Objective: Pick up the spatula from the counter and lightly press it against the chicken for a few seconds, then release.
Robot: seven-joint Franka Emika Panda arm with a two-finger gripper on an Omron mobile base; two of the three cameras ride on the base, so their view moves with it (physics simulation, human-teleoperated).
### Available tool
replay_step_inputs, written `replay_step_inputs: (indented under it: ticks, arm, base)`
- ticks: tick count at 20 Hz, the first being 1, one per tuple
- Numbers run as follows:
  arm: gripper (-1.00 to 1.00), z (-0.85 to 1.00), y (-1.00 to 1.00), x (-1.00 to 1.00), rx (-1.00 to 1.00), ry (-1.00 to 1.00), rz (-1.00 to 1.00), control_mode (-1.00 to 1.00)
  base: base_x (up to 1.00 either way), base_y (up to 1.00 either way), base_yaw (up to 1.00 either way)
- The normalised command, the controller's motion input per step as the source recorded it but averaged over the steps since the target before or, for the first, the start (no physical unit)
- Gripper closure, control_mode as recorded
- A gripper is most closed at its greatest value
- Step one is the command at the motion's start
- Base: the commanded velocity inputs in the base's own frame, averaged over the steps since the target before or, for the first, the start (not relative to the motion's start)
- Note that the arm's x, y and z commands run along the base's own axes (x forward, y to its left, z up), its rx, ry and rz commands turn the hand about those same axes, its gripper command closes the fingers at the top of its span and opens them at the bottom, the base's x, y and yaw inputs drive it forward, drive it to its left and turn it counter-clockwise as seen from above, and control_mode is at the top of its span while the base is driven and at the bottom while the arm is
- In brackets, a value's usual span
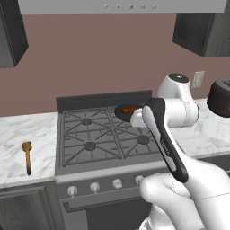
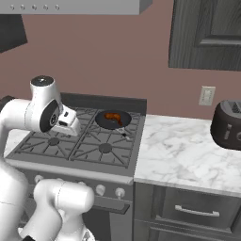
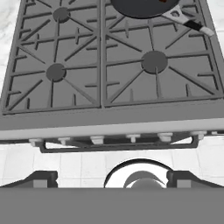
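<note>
**Spatula on the left counter, open gripper over the stove front**

The brown wooden spatula (image 1: 28, 157) lies flat on the white marble counter (image 1: 18, 130) to the left of the grey gas stove (image 1: 90, 134). Its blade end points toward the wall and its handle toward the counter's front edge. It is well apart from the arm, and nothing touches it.

The gripper (image 3: 113, 180) hangs above the stove's front edge, looking down over the dark iron grates. Its two dark finger tips (image 3: 41, 178) stand wide apart with nothing between them — open and empty. Ahead of them in the hand view run a row of pale control knobs (image 3: 96, 140) and the dark oven handle bar (image 3: 118, 148).

The browned chicken piece (image 2: 112, 116) sits in a round black frying pan (image 2: 113, 123) on the back right burner. The pan's handle (image 3: 188, 22) angles toward the stove's front right. In the left base view the arm's own white-and-black link crosses in front of the pan's right side and hides it. Between spatula and pan lie the left burners' grates.

On the marble to the right of the stove stands a dark rounded toaster (image 2: 228, 123), near a white wall outlet (image 2: 206, 95). Dark upper cabinets (image 2: 207, 33) and a grey range hood (image 1: 121, 6) hang above.
</note>
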Motion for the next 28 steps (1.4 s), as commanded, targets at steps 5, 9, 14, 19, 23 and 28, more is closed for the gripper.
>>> replay_step_inputs:
  ticks: [5,9,14,19,23,28]
  arm:
    - [-1.0,0.07,0.53,-0.12,0.0,-0.05,0.05,-1.0]
    - [-1.0,0.0,0.57,-0.18,0.0,-0.06,0.16,-1.0]
    - [-1.0,0.0,0.46,-0.12,0.02,-0.04,0.17,-1.0]
    - [-1.0,0.0,0.47,0.0,0.02,0.0,0.16,-1.0]
    - [-1.0,0.0,0.53,0.0,0.0,0.0,0.14,-1.0]
    - [-1.0,0.0,0.62,0.0,0.0,0.0,0.08,-1.0]
  base:
    - [0.0,0.0,0.0]
    - [0.0,0.0,0.0]
    - [0.0,0.0,0.0]
    - [0.0,0.0,0.0]
    - [0.0,0.0,0.0]
    - [0.0,0.0,0.0]
